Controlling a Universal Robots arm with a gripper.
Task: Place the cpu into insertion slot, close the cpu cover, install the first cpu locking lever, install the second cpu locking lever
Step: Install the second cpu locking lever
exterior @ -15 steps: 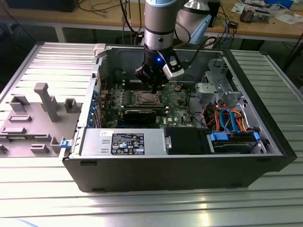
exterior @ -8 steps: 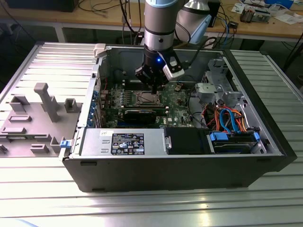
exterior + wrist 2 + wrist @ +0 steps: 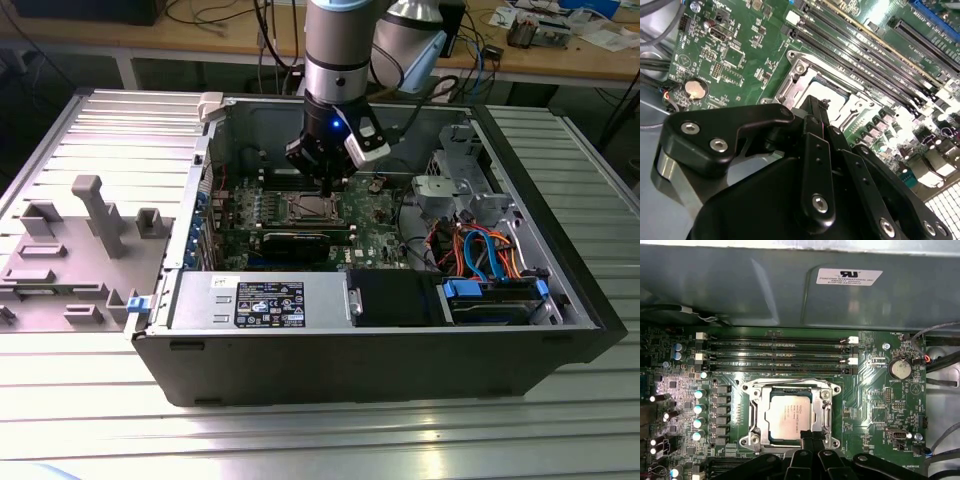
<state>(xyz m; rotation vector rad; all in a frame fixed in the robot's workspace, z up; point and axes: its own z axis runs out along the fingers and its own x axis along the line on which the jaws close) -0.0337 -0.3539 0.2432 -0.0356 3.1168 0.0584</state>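
The cpu [image 3: 791,416] lies flat in the insertion slot [image 3: 308,208] on the green motherboard, its dull silver top facing up. The silver cpu cover [image 3: 826,412] lies down around it, with the chip showing through its window. My gripper [image 3: 810,437] hangs just over the socket's edge, its black fingers [image 3: 804,439] pressed together and holding nothing. In the second wrist view the gripper [image 3: 821,106] tips end at the cover's [image 3: 795,80] rim, hiding part of the chip. In the exterior view the gripper [image 3: 327,186] stands inside the open case, above the socket.
Long black memory slots [image 3: 777,352] run beside the socket, and a round coin battery [image 3: 900,369] sits further off. The case's grey wall [image 3: 765,285] rises behind them. A power supply [image 3: 260,300] and drive cables [image 3: 480,250] fill the case's near side. Grey fixtures [image 3: 90,215] stand outside.
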